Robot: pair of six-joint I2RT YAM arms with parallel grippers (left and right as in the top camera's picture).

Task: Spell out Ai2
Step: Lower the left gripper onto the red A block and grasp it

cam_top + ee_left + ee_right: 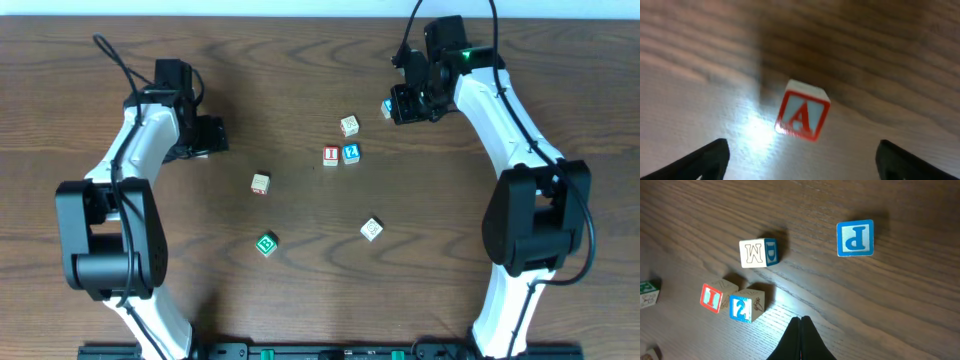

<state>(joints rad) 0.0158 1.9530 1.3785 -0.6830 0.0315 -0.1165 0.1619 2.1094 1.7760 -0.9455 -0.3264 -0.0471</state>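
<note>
Okay, wood table [300, 60] under you, left arm [140, 140] and right arm [500, 110] out at either side. Your left pincer [802, 160] is spread wide, with only the two fingertips showing low in the wrist view. The A block [802, 116] sits just ahead of the gap, centred between them, turned askew and touching neither finger. Your right pincer [801, 330] is pressed together with nothing in it. Just ahead and to the left of its tip, the red I block [711, 298] and the blue 2 block [741, 308] stand side by side, the 2 nearer the tip. Further ahead on that side is the M block [757, 253]. Ahead and to the right, well apart, lies the blue P block [855, 238]. Far off to the left, at the frame's edge, there's a green block [647, 292].
</note>
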